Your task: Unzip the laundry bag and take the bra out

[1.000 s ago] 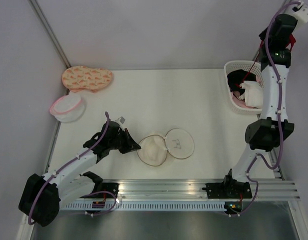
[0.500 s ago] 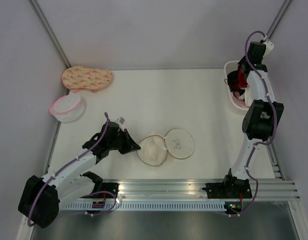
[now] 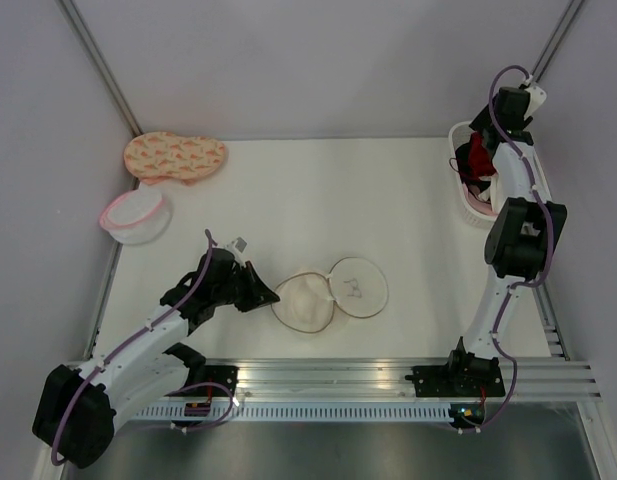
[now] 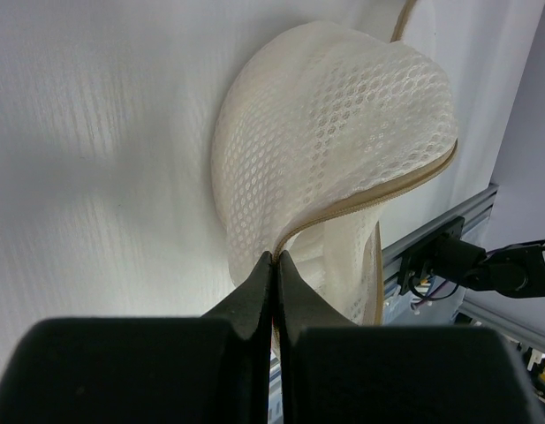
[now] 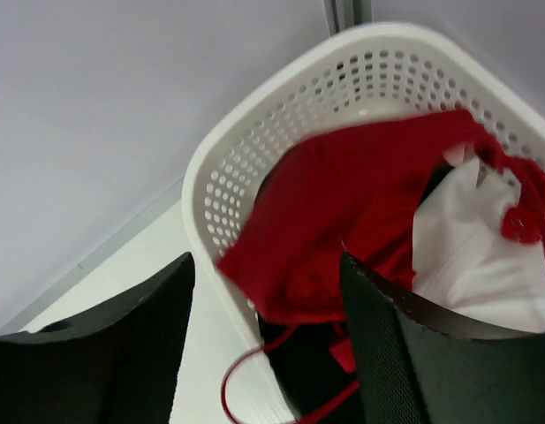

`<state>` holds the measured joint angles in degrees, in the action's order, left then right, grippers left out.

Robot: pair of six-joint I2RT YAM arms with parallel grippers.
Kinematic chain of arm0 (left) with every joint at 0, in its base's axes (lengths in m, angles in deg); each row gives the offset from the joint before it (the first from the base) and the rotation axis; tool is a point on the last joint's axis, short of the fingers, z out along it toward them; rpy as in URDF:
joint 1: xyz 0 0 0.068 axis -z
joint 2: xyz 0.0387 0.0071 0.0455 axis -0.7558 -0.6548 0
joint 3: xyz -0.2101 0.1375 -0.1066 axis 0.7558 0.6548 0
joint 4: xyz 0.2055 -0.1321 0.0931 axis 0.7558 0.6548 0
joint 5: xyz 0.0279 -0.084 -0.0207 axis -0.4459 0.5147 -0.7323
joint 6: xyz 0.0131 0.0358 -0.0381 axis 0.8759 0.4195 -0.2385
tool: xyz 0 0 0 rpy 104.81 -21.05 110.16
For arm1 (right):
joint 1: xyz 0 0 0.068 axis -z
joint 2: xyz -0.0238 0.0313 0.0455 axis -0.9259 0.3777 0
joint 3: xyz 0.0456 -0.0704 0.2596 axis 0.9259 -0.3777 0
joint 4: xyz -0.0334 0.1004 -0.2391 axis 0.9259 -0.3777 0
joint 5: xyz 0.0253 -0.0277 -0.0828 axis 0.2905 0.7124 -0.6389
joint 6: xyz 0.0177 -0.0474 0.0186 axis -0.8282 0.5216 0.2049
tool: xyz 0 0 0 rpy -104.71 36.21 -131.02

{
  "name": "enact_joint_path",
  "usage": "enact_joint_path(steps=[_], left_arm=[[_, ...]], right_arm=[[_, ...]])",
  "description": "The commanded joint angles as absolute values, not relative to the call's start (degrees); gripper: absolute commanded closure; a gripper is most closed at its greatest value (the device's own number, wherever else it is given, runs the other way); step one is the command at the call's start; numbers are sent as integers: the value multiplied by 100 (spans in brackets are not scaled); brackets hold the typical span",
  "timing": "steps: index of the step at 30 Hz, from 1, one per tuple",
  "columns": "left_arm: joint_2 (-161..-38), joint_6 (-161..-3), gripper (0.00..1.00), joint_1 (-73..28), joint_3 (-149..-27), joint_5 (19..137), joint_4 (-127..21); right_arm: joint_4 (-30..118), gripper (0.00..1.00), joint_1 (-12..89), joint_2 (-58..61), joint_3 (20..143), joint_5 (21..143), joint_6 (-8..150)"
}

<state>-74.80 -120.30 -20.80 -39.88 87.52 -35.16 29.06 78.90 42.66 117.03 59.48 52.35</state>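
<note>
The white table [image 3: 318, 200] carries four things. In the far left corner lies a flat orange patterned pouch [image 3: 175, 156], and just nearer a white round bag [image 3: 135, 215] with a pink rim. Near the middle front, the cream mesh laundry bag [image 3: 306, 302] lies open, its two round halves side by side. A white perforated basket [image 3: 456, 165] stands at the far right edge.

Pale lilac-grey walls [image 3: 318, 60] enclose a white table [image 3: 318, 190].
</note>
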Motion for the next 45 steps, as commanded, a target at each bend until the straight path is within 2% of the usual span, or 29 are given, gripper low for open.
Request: enact_joint_path(steps=[1, 4, 8, 12, 15, 21, 25, 29, 30, 33, 36, 45], left_arm=[[-7400, -12084, 98, -2088, -3939, 8663, -3509], [-7435, -12110, 98, -2097, -3921, 8663, -3570], [-7392, -12163, 98, -2097, -3868, 8698, -3658], [-7225, -12242, 98, -2097, -3824, 8593, -3693], [-7075, -12330, 98, -2088, -3780, 8488, -3702], [-6190, -12848, 98, -2097, -3587, 7787, -3544], [-5512, -13279, 98, -2097, -3446, 7188, -3211], [-5177, -13341, 98, -2097, -3472, 6976, -2938], [-5159, -13341, 98, -2097, -3481, 6976, -2885], [-5220, -13315, 98, -2097, -3517, 6976, -2806], [-5256, -13349, 98, -2088, -3464, 6967, -2806], [-5282, -13367, 98, -2088, -3455, 6976, -2814]], right_arm=[[3028, 26, 7836, 3511, 11335, 6321, 5150], [2993, 2, 7547, 2747, 10755, 6357, 5255], [2773, 2, 6993, 1586, 9875, 6400, 5282], [2510, 2, 6003, 76, 8979, 6638, 5221], [2352, 2, 5273, -803, 7839, 6779, 4905], [1974, 2, 4261, -2097, 5853, 6779, 4238], [2017, 2, 3811, -2503, 4830, 6691, 3639], [2333, 12, 3354, -2618, 4188, 6726, 3077], [2386, 18, 3206, -2583, 4039, 6717, 3006], [2746, 28, 2933, -2531, 3731, 6865, 2743], [3447, 49, 2888, -2347, 3388, 7181, 2453], [3828, 54, 2800, -1696, 3027, 6919, 2311]])
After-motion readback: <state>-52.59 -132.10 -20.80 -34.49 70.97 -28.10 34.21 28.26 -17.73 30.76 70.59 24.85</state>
